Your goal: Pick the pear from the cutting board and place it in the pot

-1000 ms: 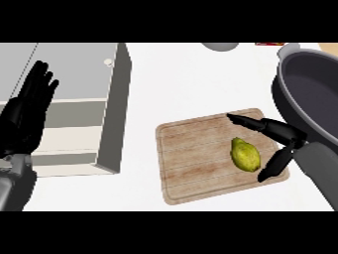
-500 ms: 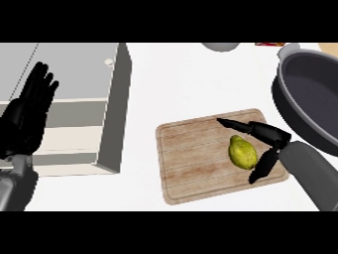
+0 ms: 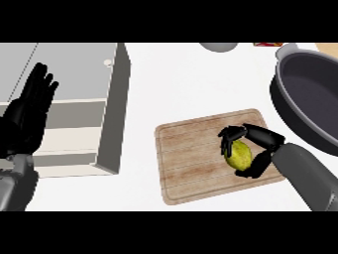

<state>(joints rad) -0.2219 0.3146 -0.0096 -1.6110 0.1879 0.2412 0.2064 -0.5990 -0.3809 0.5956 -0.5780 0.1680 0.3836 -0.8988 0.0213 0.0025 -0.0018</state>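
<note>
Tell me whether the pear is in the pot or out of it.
Out. The pear lies on the cutting board, right hand curled round it; the pot shows only its dark inside.

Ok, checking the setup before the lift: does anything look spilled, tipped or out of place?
Nothing stands out. The pear lies on the cutting board with the right hand curled around it; the pot sits upright alongside.

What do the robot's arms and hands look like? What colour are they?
Both forearms are smooth, rounded and grey, like thick tubes. Each ends in a black hand with slim, jointed fingers and a thumb: the left hand and the right hand. No cables, sleeves or markings are visible on them.
</note>
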